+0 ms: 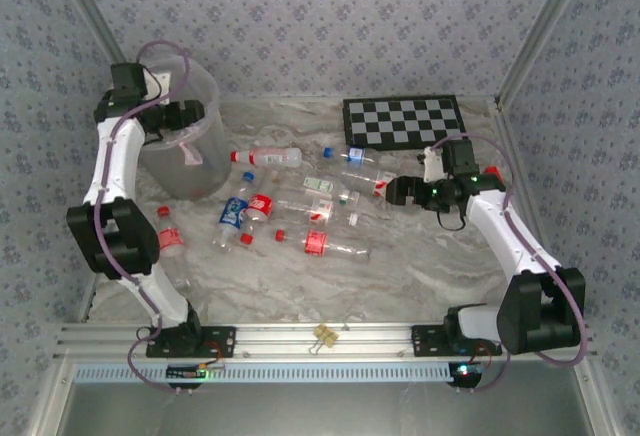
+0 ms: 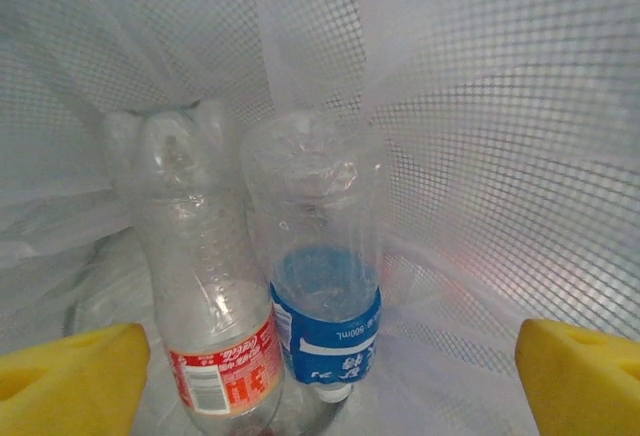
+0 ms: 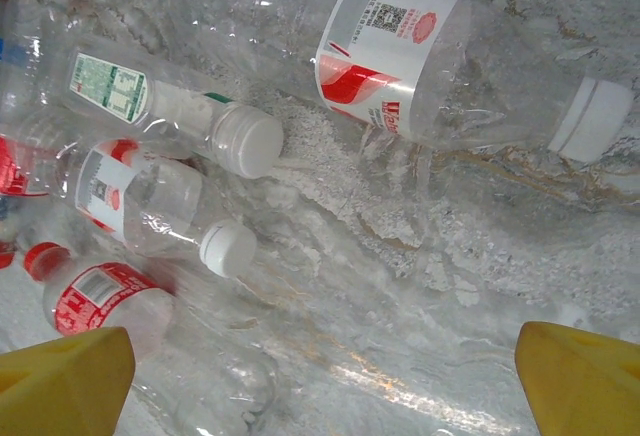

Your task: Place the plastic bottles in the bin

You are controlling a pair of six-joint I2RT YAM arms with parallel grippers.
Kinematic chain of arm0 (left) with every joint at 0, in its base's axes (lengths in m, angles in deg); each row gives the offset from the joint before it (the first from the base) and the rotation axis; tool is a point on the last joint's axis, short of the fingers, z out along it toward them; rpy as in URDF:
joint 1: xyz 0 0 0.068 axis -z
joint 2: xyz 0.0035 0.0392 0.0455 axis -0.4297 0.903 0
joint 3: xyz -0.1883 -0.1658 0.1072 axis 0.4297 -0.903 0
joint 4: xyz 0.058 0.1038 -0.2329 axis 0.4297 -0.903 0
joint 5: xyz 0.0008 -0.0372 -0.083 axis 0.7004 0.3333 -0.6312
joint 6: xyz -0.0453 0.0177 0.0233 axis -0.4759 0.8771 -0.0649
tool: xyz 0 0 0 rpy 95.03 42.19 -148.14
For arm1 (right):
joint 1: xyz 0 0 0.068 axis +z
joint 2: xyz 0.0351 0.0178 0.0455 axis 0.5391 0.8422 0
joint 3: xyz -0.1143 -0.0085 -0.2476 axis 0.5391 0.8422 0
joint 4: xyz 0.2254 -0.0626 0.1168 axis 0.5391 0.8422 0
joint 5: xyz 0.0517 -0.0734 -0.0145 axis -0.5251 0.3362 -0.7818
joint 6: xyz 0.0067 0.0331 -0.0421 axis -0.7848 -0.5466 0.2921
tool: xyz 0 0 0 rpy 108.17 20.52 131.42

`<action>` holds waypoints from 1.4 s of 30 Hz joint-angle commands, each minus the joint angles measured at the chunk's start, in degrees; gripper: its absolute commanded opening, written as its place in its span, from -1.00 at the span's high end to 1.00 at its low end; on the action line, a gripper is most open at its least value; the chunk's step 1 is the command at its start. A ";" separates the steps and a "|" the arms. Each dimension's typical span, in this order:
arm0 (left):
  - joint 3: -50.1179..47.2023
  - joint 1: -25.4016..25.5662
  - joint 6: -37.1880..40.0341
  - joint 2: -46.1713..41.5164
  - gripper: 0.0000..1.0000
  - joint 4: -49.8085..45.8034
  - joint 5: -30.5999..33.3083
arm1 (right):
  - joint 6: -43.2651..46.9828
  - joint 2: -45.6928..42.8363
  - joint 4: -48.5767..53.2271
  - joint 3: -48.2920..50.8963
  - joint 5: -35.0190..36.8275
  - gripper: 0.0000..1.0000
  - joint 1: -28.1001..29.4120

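Left gripper (image 2: 325, 384): spread wide, down inside the bin (image 1: 200, 171).
In bin: red-labelled bottle (image 2: 205, 286) and blue-labelled bottle (image 2: 325, 306), touching side by side.
Right gripper (image 3: 325, 381): spread wide above bottles (image 3: 400, 56) lying on the bench (image 3: 420, 256).

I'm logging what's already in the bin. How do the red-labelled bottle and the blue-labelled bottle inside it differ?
Label: the red-labelled bottle wears a red-and-white band, the blue-labelled bottle a blue one. Cap: the blue-labelled bottle shows a white cap; the red-labelled bottle's neck runs out of the picture. Both are clear and sit side by side in the bin, bases pointing the same way.
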 commanded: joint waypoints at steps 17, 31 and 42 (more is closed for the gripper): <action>-3.22 12.50 -1.89 -24.70 -0.99 -8.16 5.63 | 51.39 16.97 13.94 -22.02 21.08 -1.00 5.90; -29.79 28.45 -25.38 -46.05 -1.00 -2.72 2.32 | 57.07 34.20 20.29 -31.66 16.43 -1.00 3.98; -34.75 28.53 -28.75 -48.25 -0.99 -1.77 2.46 | 59.34 39.39 6.83 -27.58 20.92 -1.00 2.69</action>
